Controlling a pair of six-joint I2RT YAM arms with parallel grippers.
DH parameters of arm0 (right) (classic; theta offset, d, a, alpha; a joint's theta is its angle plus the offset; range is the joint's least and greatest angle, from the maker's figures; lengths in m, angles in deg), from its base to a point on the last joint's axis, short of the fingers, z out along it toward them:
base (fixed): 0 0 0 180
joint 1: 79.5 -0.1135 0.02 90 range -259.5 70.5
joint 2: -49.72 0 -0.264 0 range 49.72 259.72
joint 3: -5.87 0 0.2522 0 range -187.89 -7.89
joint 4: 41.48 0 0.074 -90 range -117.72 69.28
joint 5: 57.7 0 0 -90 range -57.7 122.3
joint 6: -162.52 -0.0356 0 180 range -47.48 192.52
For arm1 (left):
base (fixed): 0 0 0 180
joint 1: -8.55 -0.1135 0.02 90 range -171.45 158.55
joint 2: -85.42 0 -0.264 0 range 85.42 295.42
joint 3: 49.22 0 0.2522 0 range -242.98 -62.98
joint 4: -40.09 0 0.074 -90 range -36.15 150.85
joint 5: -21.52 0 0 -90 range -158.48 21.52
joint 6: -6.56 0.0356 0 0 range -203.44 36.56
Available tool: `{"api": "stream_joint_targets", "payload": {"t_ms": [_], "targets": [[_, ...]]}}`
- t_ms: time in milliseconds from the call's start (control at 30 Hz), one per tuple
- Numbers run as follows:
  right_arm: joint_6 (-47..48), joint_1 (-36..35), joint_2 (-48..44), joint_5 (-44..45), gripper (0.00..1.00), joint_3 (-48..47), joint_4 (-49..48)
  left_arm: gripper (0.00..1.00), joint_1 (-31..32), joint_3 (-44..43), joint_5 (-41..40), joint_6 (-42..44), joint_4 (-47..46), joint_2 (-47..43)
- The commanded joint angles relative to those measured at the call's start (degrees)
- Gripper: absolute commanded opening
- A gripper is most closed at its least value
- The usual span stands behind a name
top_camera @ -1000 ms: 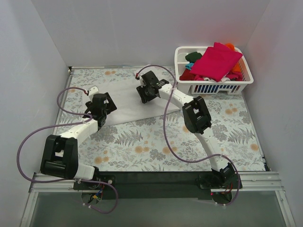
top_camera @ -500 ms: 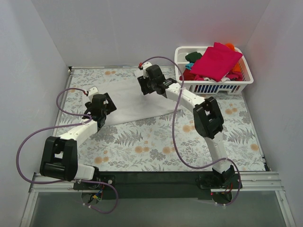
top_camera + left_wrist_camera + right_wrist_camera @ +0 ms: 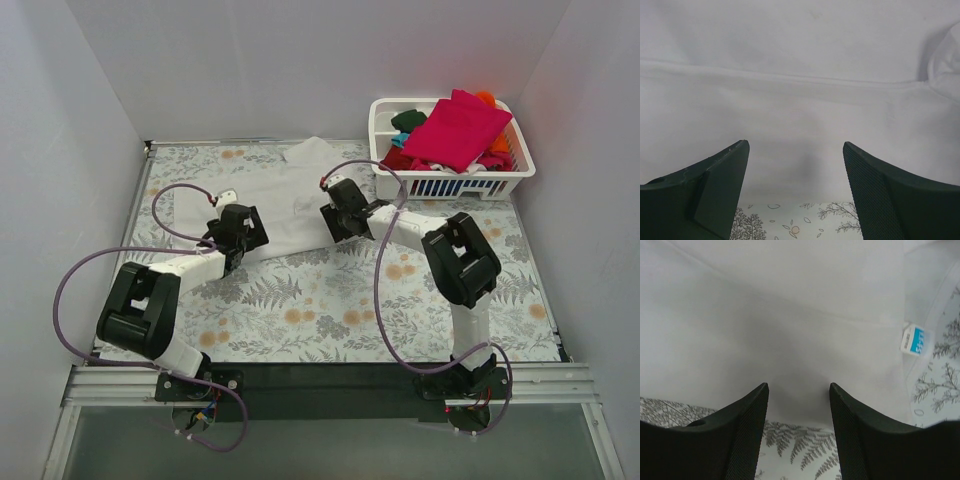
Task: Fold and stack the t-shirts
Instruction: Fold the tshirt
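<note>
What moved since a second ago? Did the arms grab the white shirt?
The right gripper reached toward the far side, then pulled back to the white shirt's near edge. The left gripper slid right, also to that edge. The shirt lies about as it did, collar at the right end. Both jaws are open, holding nothing. The basket and its coloured shirts stayed put.

The white t-shirt point(image 3: 285, 198) is being recorded as soft, matt cloth; the basket point(image 3: 500, 185) as smooth, glossy white plastic.
</note>
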Motion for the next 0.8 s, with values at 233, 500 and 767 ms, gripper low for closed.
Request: {"api": "stream_joint_targets", "payload": {"t_ms": [233,500,767], "targets": [[-4.4,2.1,-9.5,5.6,0.48,11.3,-1.1,0.70,2.4,-1.8,-0.3,-0.5,-1.2,1.7],[-5.3,6.3,-11.5,3.9,0.48,16.1,-2.1,0.71,2.4,-0.5,-3.0,-0.1,-0.7,0.8],[-5.4,7.1,-14.9,0.5,0.47,19.3,-2.4,0.72,2.4,0.2,-3.3,0.0,-0.4,-1.3]]}}
